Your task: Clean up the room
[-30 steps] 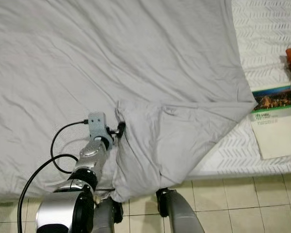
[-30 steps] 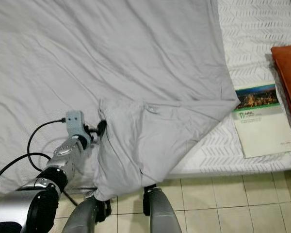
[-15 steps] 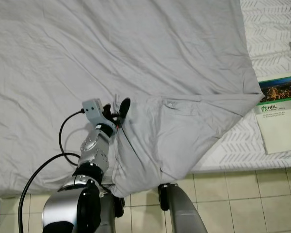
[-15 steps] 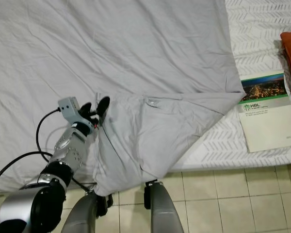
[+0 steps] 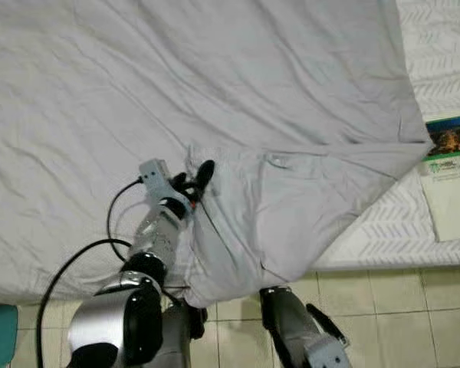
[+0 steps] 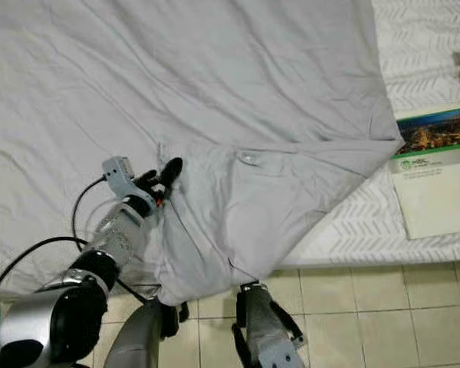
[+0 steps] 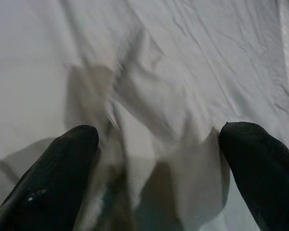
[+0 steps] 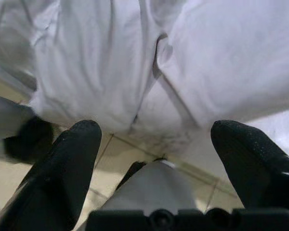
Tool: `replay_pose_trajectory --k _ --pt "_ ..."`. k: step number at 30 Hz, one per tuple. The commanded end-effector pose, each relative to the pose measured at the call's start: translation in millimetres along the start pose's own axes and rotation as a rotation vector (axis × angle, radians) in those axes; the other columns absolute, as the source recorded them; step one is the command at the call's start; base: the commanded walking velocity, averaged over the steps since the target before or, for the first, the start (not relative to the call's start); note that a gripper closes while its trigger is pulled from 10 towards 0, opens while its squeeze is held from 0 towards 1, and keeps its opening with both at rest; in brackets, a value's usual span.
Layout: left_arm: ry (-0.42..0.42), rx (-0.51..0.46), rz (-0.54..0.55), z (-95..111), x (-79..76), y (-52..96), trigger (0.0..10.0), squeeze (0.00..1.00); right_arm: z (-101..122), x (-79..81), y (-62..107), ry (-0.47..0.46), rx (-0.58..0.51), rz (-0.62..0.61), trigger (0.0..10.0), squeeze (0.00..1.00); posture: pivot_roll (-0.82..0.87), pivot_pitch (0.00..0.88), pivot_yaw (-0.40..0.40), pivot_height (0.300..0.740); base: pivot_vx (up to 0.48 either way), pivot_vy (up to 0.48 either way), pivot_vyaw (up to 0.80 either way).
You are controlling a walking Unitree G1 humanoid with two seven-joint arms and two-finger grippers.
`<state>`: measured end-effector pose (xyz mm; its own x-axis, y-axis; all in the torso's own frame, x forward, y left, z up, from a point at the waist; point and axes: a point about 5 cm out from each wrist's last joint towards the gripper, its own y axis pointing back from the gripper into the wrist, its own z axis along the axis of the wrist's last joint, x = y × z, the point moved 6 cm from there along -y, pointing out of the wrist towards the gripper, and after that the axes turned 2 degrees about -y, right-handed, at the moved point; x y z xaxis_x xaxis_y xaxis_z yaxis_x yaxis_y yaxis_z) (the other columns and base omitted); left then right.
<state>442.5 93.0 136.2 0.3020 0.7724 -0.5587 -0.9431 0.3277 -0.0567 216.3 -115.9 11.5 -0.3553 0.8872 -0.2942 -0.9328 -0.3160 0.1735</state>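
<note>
Grey bedsheet [image 5: 215, 84] covers most of the mattress [image 5: 437, 46], one corner folded back on itself near the bed's front edge, fold hanging over toward the tiled floor [image 5: 383, 314]. White chevron mattress bare to the right of the sheet, with a booklet [image 5: 451, 180] lying on it just beside the sheet's pointed corner. Left gripper [image 5: 193, 180] sits on the sheet at the folded corner's left edge, fingers spread wide, cloth between them but not pinched. Right gripper [image 8: 154, 159] hangs low below the sheet's overhang, above the tiles, fingers wide, holding nothing. Step looks like bed-making: grabbing the flipped corner. Next move probably: close left fingers on the fold edge, then pull it flat toward the bare mattress side.
</note>
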Motion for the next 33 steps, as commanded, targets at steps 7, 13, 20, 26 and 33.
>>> replay_pose_trajectory --k 7,13,20,26,33 --pt "0.072 0.083 -0.077 -31 -20.2 0.8 10.0 0.0 3 7.8 -24.2 0.003 -0.023 -0.028 10.0 0.0 -0.3 0.724 0.059 0.74 0.0 0.0 0.0" --pt "-0.004 0.163 -0.068 -50 -19.1 5.9 10.0 0.0 38 -13.5 -54.2 0.035 -0.158 -0.146 10.0 0.0 -0.31 0.72 0.052 0.74 0.0 0.0 0.0" --pt "-0.172 0.243 0.018 -65 3.6 17.4 0.0 0.0 61 -25.6 -68.5 0.027 -0.224 -0.169 10.0 0.0 -0.32 0.713 0.04 0.74 0.0 0.0 0.0" --pt "-0.184 0.255 0.029 -69 4.6 18.4 0.0 0.0 72 -34.4 -62.7 -0.017 -0.254 -0.206 10.0 0.0 -0.33 0.708 0.031 0.74 0.0 0.0 0.0" --pt "-0.296 0.249 0.089 -63 17.4 20.6 0.0 0.0 82 -30.7 -53.4 -0.053 -0.277 -0.186 10.0 0.0 -0.31 0.705 0.039 0.74 0.0 0.0 0.0"
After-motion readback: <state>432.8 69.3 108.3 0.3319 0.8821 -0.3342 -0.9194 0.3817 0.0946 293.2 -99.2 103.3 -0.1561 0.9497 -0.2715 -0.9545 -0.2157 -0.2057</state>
